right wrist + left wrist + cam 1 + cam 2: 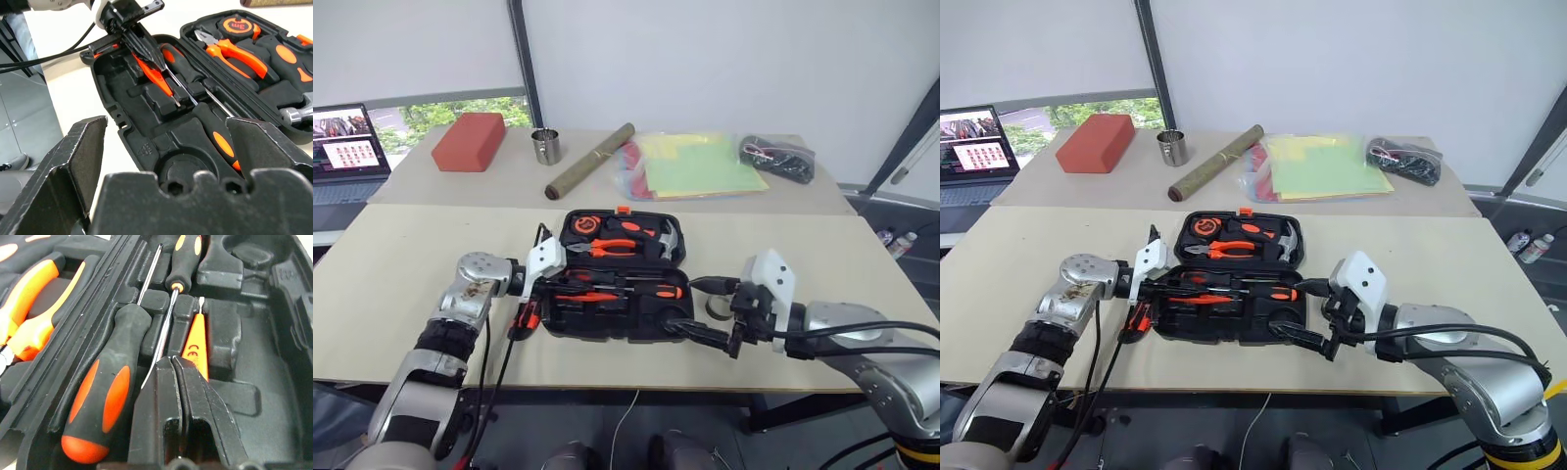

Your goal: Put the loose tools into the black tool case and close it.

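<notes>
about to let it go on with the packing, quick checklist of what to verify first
1. Black tool case lying open: ok.
2. Two screwdrivers seated in the near half: ok.
3. Left gripper shut over the small red screwdriver: ok; whether it grips it: cannot tell.
4. Red screwdriver fully seated in its slot: cannot tell.
5. Right gripper open at the case's edge: ok.
6. Tape roll packed: not ok, beside the case.

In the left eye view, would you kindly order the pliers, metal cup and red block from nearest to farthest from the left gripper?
From the left gripper, shut over the black tool case:
1. Pliers, in the case's far half.
2. Metal cup, on the far table.
3. Red block, far table, left of the cup.
</notes>
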Tool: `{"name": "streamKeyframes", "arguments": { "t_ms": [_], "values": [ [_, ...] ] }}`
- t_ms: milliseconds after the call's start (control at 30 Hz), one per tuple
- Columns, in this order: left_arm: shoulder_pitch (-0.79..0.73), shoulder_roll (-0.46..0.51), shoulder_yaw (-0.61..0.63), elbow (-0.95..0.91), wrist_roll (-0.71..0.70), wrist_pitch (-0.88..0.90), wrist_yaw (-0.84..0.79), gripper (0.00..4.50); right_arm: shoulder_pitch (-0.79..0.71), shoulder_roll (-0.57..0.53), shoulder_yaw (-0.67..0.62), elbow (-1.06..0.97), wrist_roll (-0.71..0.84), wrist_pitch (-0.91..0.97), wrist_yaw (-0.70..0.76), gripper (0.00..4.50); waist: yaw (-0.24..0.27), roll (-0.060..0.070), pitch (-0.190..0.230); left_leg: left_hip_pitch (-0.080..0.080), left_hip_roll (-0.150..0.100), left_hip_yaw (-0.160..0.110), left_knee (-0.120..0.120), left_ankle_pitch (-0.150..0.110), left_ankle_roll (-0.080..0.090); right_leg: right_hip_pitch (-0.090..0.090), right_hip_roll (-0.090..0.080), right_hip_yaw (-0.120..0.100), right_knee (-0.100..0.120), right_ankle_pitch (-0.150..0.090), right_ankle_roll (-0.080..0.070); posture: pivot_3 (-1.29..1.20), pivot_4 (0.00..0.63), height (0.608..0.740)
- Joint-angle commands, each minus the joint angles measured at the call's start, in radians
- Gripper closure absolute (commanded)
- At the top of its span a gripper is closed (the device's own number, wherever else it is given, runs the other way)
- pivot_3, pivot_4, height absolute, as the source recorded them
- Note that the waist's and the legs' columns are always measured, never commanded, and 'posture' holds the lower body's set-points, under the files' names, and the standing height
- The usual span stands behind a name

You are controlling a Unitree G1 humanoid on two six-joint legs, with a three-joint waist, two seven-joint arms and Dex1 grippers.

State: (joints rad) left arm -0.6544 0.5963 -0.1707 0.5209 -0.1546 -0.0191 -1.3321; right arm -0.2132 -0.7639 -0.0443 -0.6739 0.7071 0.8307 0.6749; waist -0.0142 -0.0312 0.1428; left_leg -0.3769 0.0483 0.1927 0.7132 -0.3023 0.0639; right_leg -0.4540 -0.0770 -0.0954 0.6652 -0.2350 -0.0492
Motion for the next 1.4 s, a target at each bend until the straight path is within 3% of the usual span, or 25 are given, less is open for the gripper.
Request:
{"name": "streamKeyframes", "arguments": {
  "t_ms": [33, 200, 533, 733, 767, 833, 900, 933, 1033, 1133, 1267, 1400],
  "values": [
    [0.042, 0.019, -0.020, 0.031, 0.050, -0.020, 0.012, 4.39, -0.014, 0.002, -0.001, -0.006, -0.011, -0.030, 0.007, 0.00, 0.000, 0.001, -0.001, 0.001, 0.000, 0.000, 0.000, 0.000, 0.000, 0.001, 0.000, 0.000, 0.000, 0.000, 0.000, 0.00, 0.150, 0.736],
    [0.009, 0.006, 0.002, 0.026, 0.024, 0.017, 0.026, 4.39, -0.021, 0.002, 0.002, 0.001, -0.018, -0.033, 0.015, 0.00, 0.001, 0.001, -0.001, 0.006, 0.001, 0.000, 0.000, 0.000, 0.000, 0.006, 0.000, 0.000, 0.000, 0.000, 0.000, 0.00, 0.150, 0.736],
    [0.042, 0.058, -0.003, 0.045, 0.060, -0.079, 0.022, 4.39, -0.054, 0.008, 0.022, 0.031, -0.034, -0.044, 0.037, 0.00, 0.001, 0.001, -0.001, 0.006, 0.001, 0.000, -0.001, 0.000, 0.000, 0.006, -0.001, 0.000, -0.001, 0.000, 0.000, 0.00, 0.150, 0.736],
    [0.102, 0.156, 0.180, -0.173, -0.110, 0.203, 0.063, 4.39, -0.141, 0.024, 0.074, 0.106, -0.061, -0.082, 0.095, 0.00, -0.003, 0.001, -0.001, 0.004, 0.002, 0.000, -0.001, 0.000, 0.000, 0.004, -0.002, 0.001, -0.001, 0.000, 0.000, 0.00, 0.150, 0.736],
    [0.133, 0.184, 0.221, -0.228, -0.148, 0.271, 0.071, 3.89, -0.155, 0.028, 0.083, 0.119, -0.064, -0.089, 0.107, 0.00, -0.005, 0.001, 0.000, 0.004, 0.002, 0.000, -0.001, 0.000, 0.000, 0.003, -0.001, 0.000, 0.000, 0.000, 0.000, 0.00, 0.150, 0.736],
    [0.245, 0.261, 0.340, -0.358, -0.225, 0.424, 0.095, 3.45, -0.192, 0.042, 0.109, 0.147, -0.068, -0.101, 0.141, 0.00, -0.009, 0.001, 0.000, -0.001, 0.002, 0.000, -0.001, 0.000, 0.000, -0.002, -0.002, 0.001, 0.000, 0.000, -0.001, 0.00, 0.150, 0.736],
    [0.384, 0.319, 0.459, -0.472, -0.264, 0.536, 0.139, 2.58, -0.221, 0.048, 0.138, 0.165, -0.075, -0.112, 0.178, 0.00, -0.020, 0.001, 0.000, -0.003, 0.003, 0.001, -0.002, 0.000, 0.000, -0.004, -0.002, 0.001, 0.000, 0.000, -0.001, 0.00, 0.150, 0.736],
    [0.449, 0.337, 0.507, -0.513, -0.273, 0.575, 0.162, 2.40, -0.229, 0.048, 0.150, 0.169, -0.077, -0.115, 0.197, 0.00, -0.023, 0.001, 0.000, -0.002, 0.003, 0.000, -0.002, 0.000, 0.000, -0.004, -0.003, 0.000, 0.000, -0.001, -0.001, 0.00, 0.150, 0.736],
    [0.642, 0.345, 0.646, -0.636, -0.300, 0.681, 0.218, 1.26, -0.244, 0.044, 0.173, 0.175, -0.078, -0.127, 0.249, 0.00, -0.017, 0.002, 0.001, -0.002, 0.002, 0.000, -0.004, 0.000, -0.001, -0.003, -0.006, -0.001, -0.001, -0.002, -0.001, 0.00, 0.150, 0.736],
    [0.740, 0.320, 0.716, -0.761, -0.351, 0.793, 0.289, 0.13, -0.251, 0.047, 0.185, 0.181, -0.085, -0.135, 0.269, 0.00, 0.003, 0.002, 0.001, -0.002, 0.001, 0.000, -0.004, 0.000, -0.001, -0.003, -0.008, -0.002, -0.001, -0.002, 0.000, 0.00, 0.150, 0.736],
    [0.682, 0.288, 0.622, -0.900, -0.384, 0.974, 0.454, 0.01, -0.255, 0.055, 0.192, 0.184, -0.097, -0.135, 0.279, 0.00, 0.030, 0.001, 0.001, -0.002, -0.001, 0.000, -0.004, -0.001, -0.001, -0.002, -0.013, -0.004, -0.001, -0.002, -0.001, 0.00, 0.150, 0.736],
    [0.525, 0.247, 0.532, -0.889, -0.405, 1.169, 0.586, 0.01, -0.247, 0.057, 0.182, 0.172, -0.106, -0.132, 0.268, 0.00, 0.026, 0.001, 0.001, -0.001, -0.002, 0.000, -0.004, -0.004, -0.008, 0.000, -0.013, -0.003, 0.000, 0.000, 0.000, 0.00, 0.150, 0.736]
  ]
}}
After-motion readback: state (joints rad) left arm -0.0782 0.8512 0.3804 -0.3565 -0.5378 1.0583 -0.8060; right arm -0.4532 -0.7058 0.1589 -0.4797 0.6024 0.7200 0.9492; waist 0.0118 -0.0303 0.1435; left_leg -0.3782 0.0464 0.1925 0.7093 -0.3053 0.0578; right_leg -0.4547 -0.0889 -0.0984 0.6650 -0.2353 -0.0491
